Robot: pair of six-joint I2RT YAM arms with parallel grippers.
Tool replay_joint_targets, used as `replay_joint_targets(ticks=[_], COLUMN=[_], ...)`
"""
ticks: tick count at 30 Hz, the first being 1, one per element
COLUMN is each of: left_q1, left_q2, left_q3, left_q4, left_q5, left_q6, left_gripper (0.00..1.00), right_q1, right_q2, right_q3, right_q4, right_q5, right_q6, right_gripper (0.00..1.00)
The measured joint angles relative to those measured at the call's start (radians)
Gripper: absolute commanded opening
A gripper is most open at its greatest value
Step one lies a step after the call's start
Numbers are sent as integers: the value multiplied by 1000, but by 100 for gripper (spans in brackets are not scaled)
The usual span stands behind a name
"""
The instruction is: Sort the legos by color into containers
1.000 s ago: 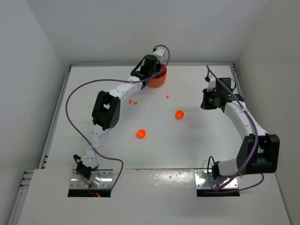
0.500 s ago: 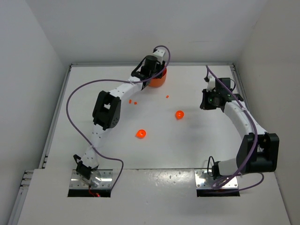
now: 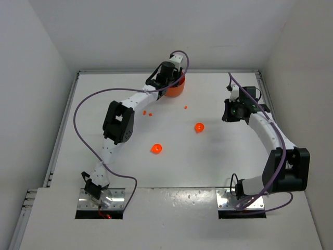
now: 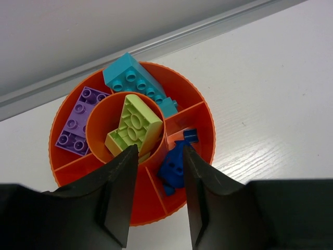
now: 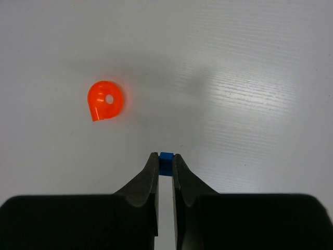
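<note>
The round orange dish with its containers lies right under my left gripper, which stands open with nothing between its fingers. A lime green brick fills the middle cup. Around it lie a cyan brick, a purple brick and blue pieces, each in its own compartment. In the top view that gripper hangs over the dish at the far edge. My right gripper is shut on a tiny blue square above the table, at the right.
Two rounded orange bits lie mid-table; one of them shows up and to the left of my right fingers. Tiny orange specks lie near the dish. White walls enclose the table.
My left gripper's jaws have parted over the dish. Neither arm has visibly shifted in the top view.
</note>
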Motion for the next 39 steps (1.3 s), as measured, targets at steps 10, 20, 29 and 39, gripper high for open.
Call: replay_joint_targets(ticks=[10, 20, 29, 39], left_q1=[0, 0, 96, 511], left_q2=[0, -77, -555, -845], left_q3=[0, -79, -343, -827], left_q4=[0, -12, -113, -209], left_q5=[-12, -20, 109, 380], left_q6=[5, -11, -64, -67], left_gripper=[46, 55, 99, 99], right_q1=[0, 8, 50, 150], right_q2=[0, 24, 187, 533], right_q3=[0, 13, 227, 597], right_q4=[0, -3, 65, 305], right_q5=[0, -58, -253, -312], right_q6=[0, -5, 22, 49], right_gripper=[0, 0, 0, 0])
